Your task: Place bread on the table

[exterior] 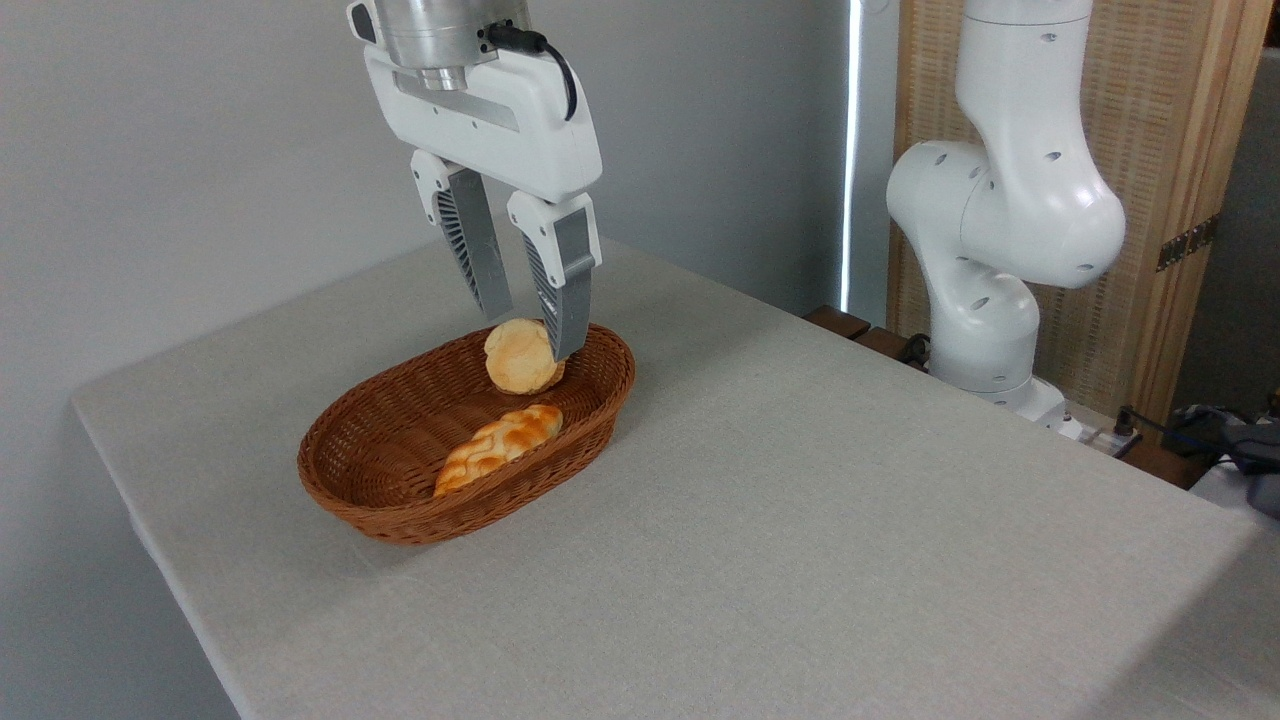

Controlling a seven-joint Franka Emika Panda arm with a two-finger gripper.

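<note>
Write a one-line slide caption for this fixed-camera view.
Open claw hangs over the wicker basket, fingertips pointing down at the round bun; a braided loaf lies beside it in the basket, on the cloth-covered table.

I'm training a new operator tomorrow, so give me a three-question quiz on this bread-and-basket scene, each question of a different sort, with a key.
1. True or false: the round bread already lies on the table.
2. Multiple choice: what else lies in the wicker basket?
A. a braided loaf
B. an apple
C. nothing
3. Short answer: where is the gripper relative to the basket, and how do its fingers stand?

Key
1. False: the bread is in the basket, at its far end.
2. A: the braided loaf lies nearer the camera than the round bread.
3. Above the basket's far end, fingers apart and pointing down at the round bread; whether they touch it is unclear.
</note>
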